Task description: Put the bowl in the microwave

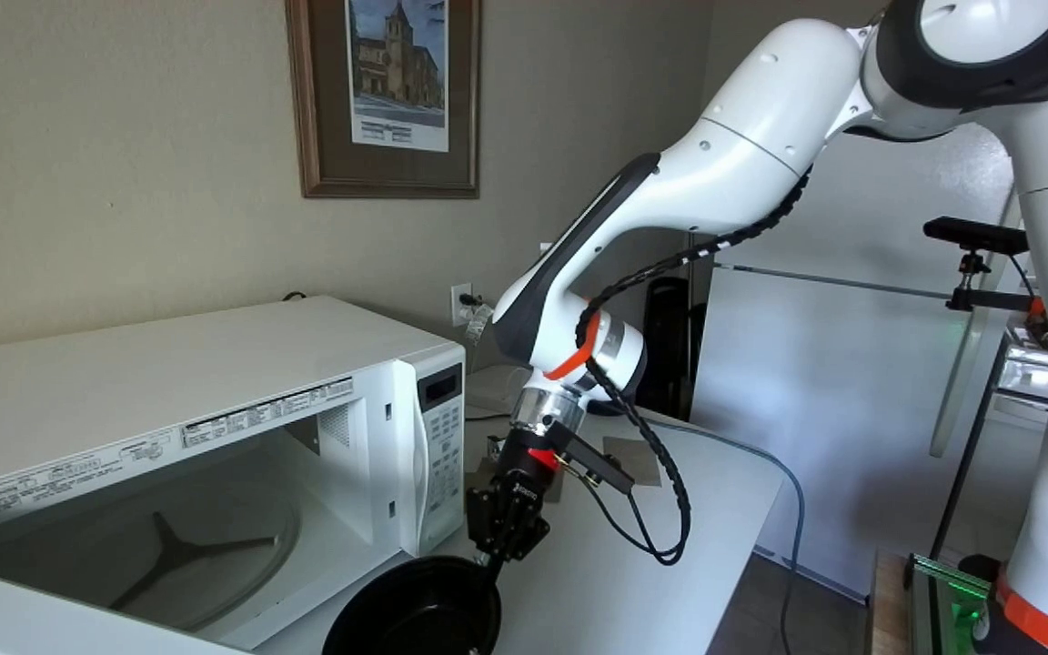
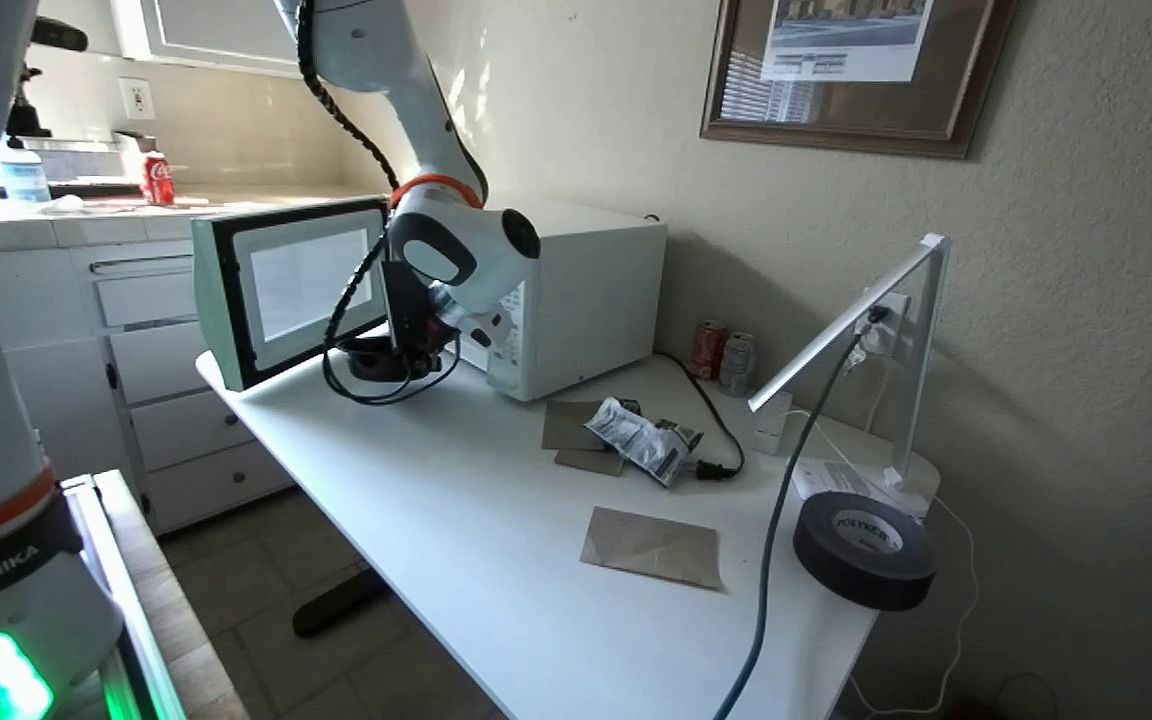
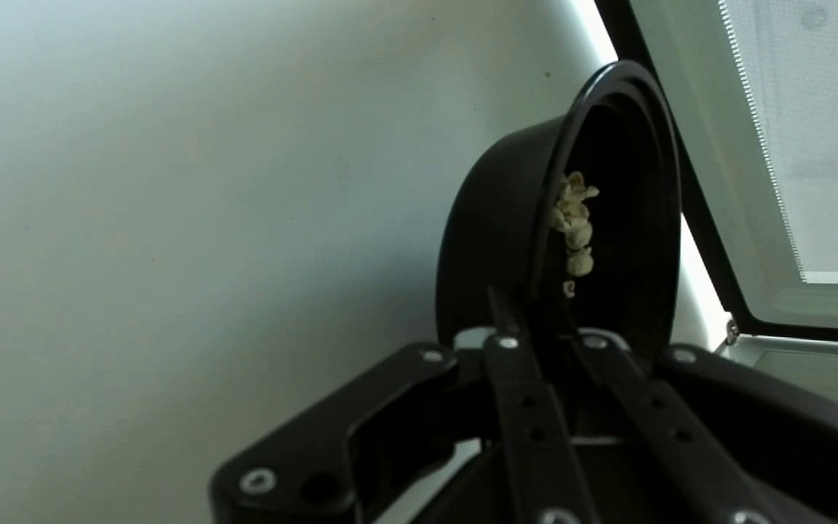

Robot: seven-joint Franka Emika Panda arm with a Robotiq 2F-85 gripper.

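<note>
In an exterior view, the bowl [image 1: 413,608] is outside the microwave [image 1: 215,389], near right. In an exterior view, the arm [image 2: 461,243] half-hides it. Wrist view: fingers [image 3: 528,415] pinch its tilted rim; levelling before entry should keep pale bits [image 3: 577,233] in.

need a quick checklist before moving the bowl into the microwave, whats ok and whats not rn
1. Grip: ok, the gripper is shut on the bowl in the wrist view.
2. Microwave door: ok, it stands open.
3. Turntable: ok, it shows inside the microwave.
4. Bowl inside: not ok, it is outside, in front of the microwave.
5. Bowl lifted off the table: cannot tell, no view clearly shows a gap or contact.
6. Bowl level enough not to spill: cannot tell; pale popcorn-like pieces lie in it, so a slow move seems wise.
</note>
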